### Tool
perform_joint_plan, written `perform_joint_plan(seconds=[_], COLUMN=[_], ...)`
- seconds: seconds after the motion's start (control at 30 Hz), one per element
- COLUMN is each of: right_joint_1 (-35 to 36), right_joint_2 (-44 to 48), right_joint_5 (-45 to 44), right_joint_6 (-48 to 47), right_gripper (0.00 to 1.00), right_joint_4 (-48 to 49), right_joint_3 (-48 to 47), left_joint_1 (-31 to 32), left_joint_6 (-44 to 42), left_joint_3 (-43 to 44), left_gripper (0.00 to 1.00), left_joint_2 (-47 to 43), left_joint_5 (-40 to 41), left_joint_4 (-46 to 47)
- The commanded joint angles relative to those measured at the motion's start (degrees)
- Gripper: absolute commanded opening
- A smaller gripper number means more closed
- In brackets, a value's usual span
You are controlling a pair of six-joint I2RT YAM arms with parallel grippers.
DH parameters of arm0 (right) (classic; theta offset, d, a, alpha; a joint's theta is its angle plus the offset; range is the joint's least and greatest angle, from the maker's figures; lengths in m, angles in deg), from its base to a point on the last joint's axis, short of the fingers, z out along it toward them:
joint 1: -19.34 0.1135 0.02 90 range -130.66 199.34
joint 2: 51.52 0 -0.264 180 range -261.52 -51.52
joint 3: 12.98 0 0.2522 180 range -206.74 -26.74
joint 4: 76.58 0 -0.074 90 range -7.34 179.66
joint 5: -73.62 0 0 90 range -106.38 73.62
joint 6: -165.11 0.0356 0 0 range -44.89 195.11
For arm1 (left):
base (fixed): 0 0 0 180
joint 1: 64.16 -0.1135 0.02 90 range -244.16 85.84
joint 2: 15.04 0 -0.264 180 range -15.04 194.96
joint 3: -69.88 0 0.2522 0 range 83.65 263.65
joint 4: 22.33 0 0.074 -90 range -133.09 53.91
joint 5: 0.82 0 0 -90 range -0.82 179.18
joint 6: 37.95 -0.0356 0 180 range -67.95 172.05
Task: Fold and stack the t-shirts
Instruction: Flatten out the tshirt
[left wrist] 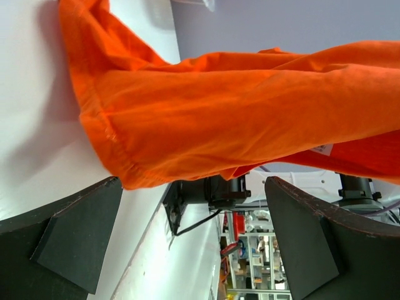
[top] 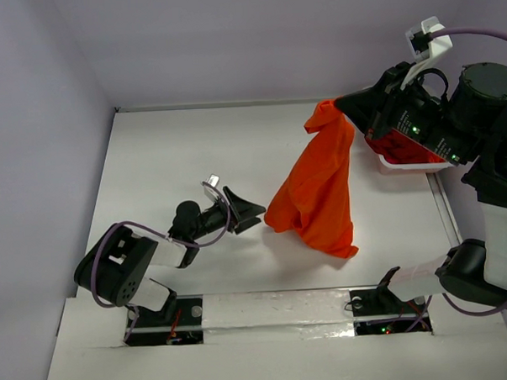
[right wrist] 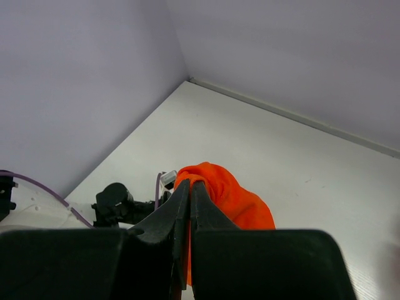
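Observation:
A bright orange t-shirt [top: 316, 187] hangs from my right gripper [top: 341, 104], which is shut on its top edge and holds it above the table; its lower end touches or nearly touches the table. In the right wrist view the shut fingers pinch the orange cloth [right wrist: 231, 194]. My left gripper [top: 248, 214] is open and empty, low over the table, just left of the hanging shirt. In the left wrist view the orange shirt [left wrist: 237, 106] fills the upper part, beyond the open fingers [left wrist: 75, 234]. A dark red t-shirt [top: 403, 148] lies in the basket at the right.
A white basket [top: 408, 163] stands at the table's right edge under the right arm. Walls [top: 255, 38] close the back and left of the white table [top: 176, 160]. The arm bases [top: 166, 316] sit at the near edge.

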Motion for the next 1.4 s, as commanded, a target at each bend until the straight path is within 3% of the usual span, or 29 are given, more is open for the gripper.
perform_joint_plan(seconds=[0.0, 0.53, 1.37], right_joint_1=[0.2, 0.2, 0.2], right_joint_2=[0.3, 0.3, -0.6], right_joint_5=[-0.5, -0.2, -0.8], right_joint_6=[-0.9, -1.0, -1.6], right_gripper=[0.0, 0.0, 0.0], right_joint_4=[3.5, 4.4, 4.1], right_joint_3=[-1.1, 0.1, -0.1], left_joint_1=[0.2, 4.3, 4.8], left_joint_6=[-0.3, 7.9, 9.6], left_joint_3=[-1.5, -2.1, 6.4], left_gripper=[0.99, 0.99, 0.99], left_joint_2=[-1.5, 12.6, 11.7], left_joint_5=[0.1, 2.7, 2.6], left_joint_4=[25.2, 44.4, 44.5])
